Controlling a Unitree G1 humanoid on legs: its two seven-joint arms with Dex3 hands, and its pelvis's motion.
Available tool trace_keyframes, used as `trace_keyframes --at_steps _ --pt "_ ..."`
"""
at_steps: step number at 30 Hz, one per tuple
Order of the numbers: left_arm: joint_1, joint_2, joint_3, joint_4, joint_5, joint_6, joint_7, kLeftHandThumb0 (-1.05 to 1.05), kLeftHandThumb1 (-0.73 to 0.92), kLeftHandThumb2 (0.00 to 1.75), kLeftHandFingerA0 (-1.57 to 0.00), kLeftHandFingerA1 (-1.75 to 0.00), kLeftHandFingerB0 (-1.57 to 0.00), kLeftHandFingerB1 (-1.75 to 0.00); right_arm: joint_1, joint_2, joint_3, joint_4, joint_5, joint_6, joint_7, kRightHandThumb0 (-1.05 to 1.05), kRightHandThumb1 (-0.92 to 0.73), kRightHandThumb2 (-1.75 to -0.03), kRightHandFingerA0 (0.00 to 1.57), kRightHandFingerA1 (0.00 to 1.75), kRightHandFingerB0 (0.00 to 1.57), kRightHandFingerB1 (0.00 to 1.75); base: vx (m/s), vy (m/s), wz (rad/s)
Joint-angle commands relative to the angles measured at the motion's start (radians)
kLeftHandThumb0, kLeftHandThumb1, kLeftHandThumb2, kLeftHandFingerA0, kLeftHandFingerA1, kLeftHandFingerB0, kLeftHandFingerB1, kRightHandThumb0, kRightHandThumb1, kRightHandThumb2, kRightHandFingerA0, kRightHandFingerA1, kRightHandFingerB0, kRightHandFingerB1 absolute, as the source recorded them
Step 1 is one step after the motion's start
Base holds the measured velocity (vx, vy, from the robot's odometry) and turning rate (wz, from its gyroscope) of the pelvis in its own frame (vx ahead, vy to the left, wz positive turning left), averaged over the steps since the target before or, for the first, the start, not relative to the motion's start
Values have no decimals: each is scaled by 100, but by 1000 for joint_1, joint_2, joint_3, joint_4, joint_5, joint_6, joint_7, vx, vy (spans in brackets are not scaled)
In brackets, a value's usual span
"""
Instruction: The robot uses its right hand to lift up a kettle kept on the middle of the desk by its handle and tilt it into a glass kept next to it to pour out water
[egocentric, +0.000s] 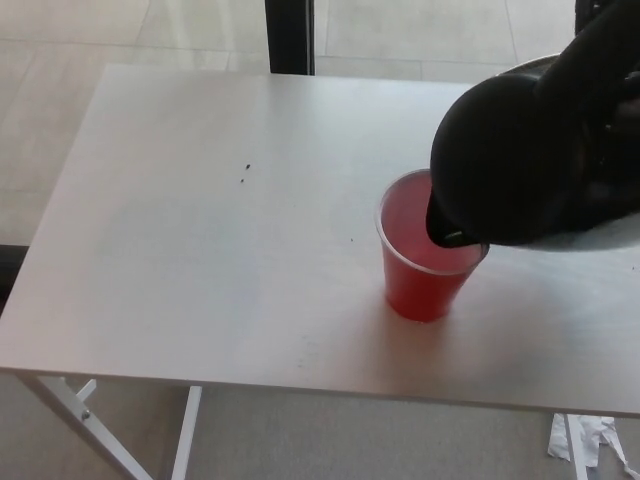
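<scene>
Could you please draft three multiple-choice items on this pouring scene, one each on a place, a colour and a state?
1. Where is the kettle's spout?
A. over the cup's mouth
B. flat on the desk
C. beyond the desk's left edge

2. What colour is the cup?
A. blue
B. red
C. green

3. How does the kettle sit?
A. upright on the desk
B. on its side on the floor
C. lifted and tilted toward the cup

Answers: 1 A, the spout overlaps the cup's rim; 2 B, its wall is red; 3 C, its body hangs above the desk, leaning cupward.
</scene>
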Motion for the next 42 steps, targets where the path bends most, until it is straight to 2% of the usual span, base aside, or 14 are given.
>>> trace_keyframes --at_steps 1,2,3,5,6,8,9,16,19,20,23,24,26,42 --pt "11 21 -9 -13 12 0 -5 -75 90 67 -71 -58 -66 -55 -53 34 67 -41 -104 37 125 -32 -68 -68 80 157 76 76 0 0 0" --pt "8 20 -6 -9 8 5 -5 -76 89 66 -73 -57 -66 -53 -58 42 69 -46 -106 44 131 -33 -68 -68 82 161 79 83 0 0 0" --pt "7 19 -4 -7 6 5 -8 -76 89 66 -72 -58 -66 -54 -58 45 69 -46 -104 25 127 -35 -71 -64 83 172 67 136 0 0 0" --pt "4 18 -5 -8 5 11 -9 -75 89 67 -71 -57 -65 -53 -65 55 79 -55 -123 18 132 -37 -75 -67 79 162 68 118 0 0 0" --pt "1 19 -4 -8 4 17 -5 -75 88 67 -71 -56 -66 -52 -70 69 84 -66 -130 28 139 -35 -68 -71 85 175 71 153 0 0 0" --pt "1 18 -3 -10 4 12 -3 -75 89 66 -72 -58 -66 -54 -69 91 85 -83 -146 44 137 -43 -51 -99 114 134 92 118 0 0 0" --pt "0 20 -5 -11 6 11 -9 -75 89 66 -72 -58 -65 -54 -80 100 99 -90 -177 75 168 -36 -68 -75 88 175 72 145 0 0 0" --pt "-4 22 -4 -8 6 6 -13 -76 89 67 -72 -58 -65 -54 -127 121 142 -110 -285 124 261 -38 -69 -69 83 163 71 104 0 0 0" --pt "-12 23 4 -3 -1 20 -11 -77 87 66 -74 -58 -68 -53 -133 133 135 -128 -297 138 285 -38 -67 -65 83 175 70 147 0 0 0" --pt "-11 24 -3 -6 6 21 -7 -76 89 66 -72 -58 -66 -53 -133 139 134 -132 -303 142 290 -46 -49 -94 115 135 79 109 0 0 0" --pt "-15 24 3 -5 0 20 -8 -75 89 66 -73 -58 -67 -53 -132 156 138 -138 -332 142 295 -44 -48 -96 115 133 76 99 0 0 0" --pt "-12 26 -1 -5 4 17 -12 -75 89 66 -72 -58 -67 -54 -134 158 140 -147 -340 140 310 -36 -66 -71 85 171 71 112 0 0 0" --pt "-7 26 -1 -10 3 14 -19 -77 89 66 -72 -60 -67 -54 -128 170 145 -182 -358 142 327 -41 -75 -73 86 149 63 71 0 0 0" --pt "-30 23 13 -8 -10 30 -18 -77 87 66 -72 -59 -69 -56 -125 336 205 -263 -497 163 436 -39 -64 -80 93 150 72 79 0 0 0"
